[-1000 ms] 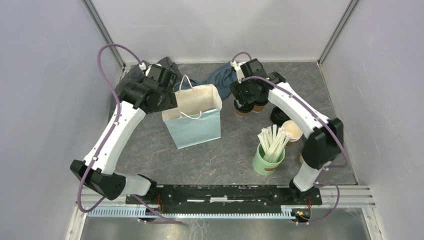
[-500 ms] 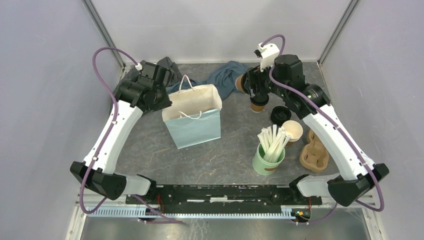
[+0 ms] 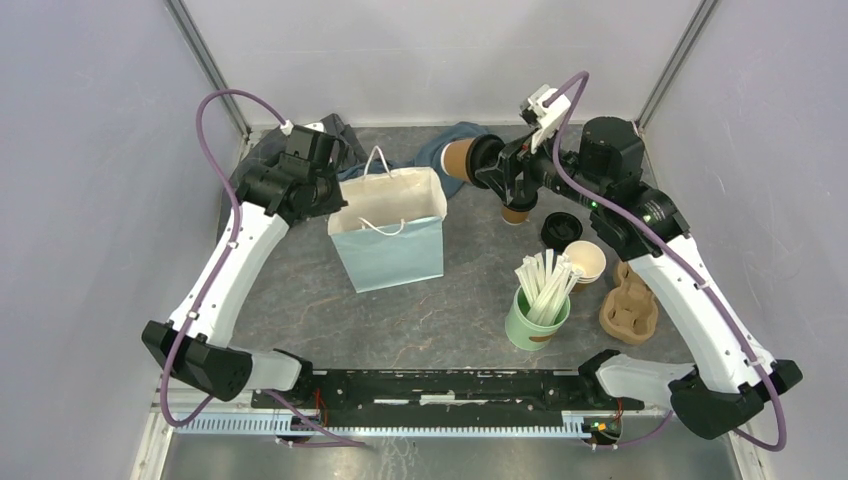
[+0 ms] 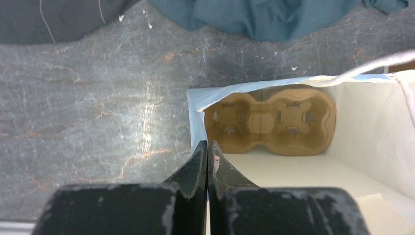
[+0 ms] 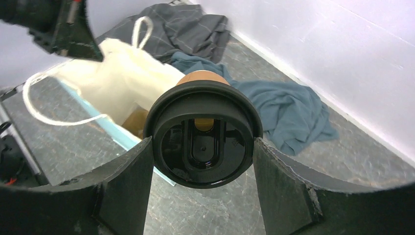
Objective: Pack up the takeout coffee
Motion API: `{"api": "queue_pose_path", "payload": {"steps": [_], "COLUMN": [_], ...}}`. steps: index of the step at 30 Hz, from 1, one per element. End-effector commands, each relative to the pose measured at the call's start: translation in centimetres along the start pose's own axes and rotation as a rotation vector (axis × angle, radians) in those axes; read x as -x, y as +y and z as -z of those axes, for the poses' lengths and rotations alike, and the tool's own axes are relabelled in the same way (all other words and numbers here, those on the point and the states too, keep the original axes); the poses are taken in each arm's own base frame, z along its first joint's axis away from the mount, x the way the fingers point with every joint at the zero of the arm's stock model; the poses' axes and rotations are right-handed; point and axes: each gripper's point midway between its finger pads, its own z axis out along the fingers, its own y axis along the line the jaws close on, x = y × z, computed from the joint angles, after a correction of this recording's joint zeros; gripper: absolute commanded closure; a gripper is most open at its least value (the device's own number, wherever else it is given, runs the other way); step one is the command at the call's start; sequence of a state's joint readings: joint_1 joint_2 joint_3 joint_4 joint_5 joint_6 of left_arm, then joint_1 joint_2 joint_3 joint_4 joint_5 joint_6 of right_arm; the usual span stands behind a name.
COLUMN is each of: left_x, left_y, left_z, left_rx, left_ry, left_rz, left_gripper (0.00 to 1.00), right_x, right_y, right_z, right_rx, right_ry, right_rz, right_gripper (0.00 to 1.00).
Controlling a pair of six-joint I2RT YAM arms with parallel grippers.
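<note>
- Jaws of the right gripper (image 3: 495, 168) are clamped on the black lid of a brown coffee cup (image 3: 458, 158), held sideways in the air just right of the mouth of the paper bag (image 3: 392, 255).
- A second coffee cup (image 3: 516, 212) stands upright on the bench (image 3: 440, 320) under that arm.
- The left gripper (image 4: 206, 156) has its jaws pressed together at the bag's rim; I cannot tell whether paper sits between them.
- A cup carrier (image 4: 269, 120) lies inside the bag.

Lidded cup (image 3: 466, 160) now aloft, sideways, nearer bag (image 3: 388, 252)
</note>
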State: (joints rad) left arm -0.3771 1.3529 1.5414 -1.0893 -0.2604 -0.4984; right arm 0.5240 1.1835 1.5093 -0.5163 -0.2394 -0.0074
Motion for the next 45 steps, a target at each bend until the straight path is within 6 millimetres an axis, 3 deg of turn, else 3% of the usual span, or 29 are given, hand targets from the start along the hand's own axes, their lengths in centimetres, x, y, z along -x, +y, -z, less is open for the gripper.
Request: {"api": "queue_pose_path", "payload": {"steps": [1,6,13,24,30,34,39,45], "left_x": [2.6,3.1,1.7,-2.4,-3.9,-4.4,-4.7,-5.5], "left_y": [-0.2,-0.5,1.0,2.8,2.0,1.5,2.7,3.1], "left_z": [1.0,2.2,4.0,3.3,3.8,4.6,5.9,6.5], "left_rx": [-0.054,-0.136,-0.201,-0.28,-0.379,-0.437,-0.424,-0.424], "left_ry": [-0.153,-0.281,-0.445,-0.598,-0.617,-0.645,-0.686,-0.653], "left_rz": [-0.046,-0.046,-0.044,0.025,-0.007,-0.015,0.001,0.025], "left_gripper": [0.98,0.98,0.98,0.98,0.98,0.98,0.98,0.98], "right_x": [1.8,0.7,1.4,-1.4,-4.3,-5.5,-5.8,-7.7], "right_y": [3.9,8.4,11.7,15.6,18.4,19.8,19.5,20.5], "right_z": [0.6,0.4,0.5,1.3,2.1,2.7,2.9,2.5], "right_rx": [0.197,0.325,0.401,0.448,0.462,0.461,0.385,0.36], "right_ry": [-0.069,-0.042,-0.083,-0.021,0.07,0.123,0.143,0.212], "right_rz": [0.143,0.236,0.182,0.24,0.336,0.398,0.38,0.433], "right_gripper": [0.97,1.0,1.0,1.0,1.0,1.0,1.0,1.0]}}
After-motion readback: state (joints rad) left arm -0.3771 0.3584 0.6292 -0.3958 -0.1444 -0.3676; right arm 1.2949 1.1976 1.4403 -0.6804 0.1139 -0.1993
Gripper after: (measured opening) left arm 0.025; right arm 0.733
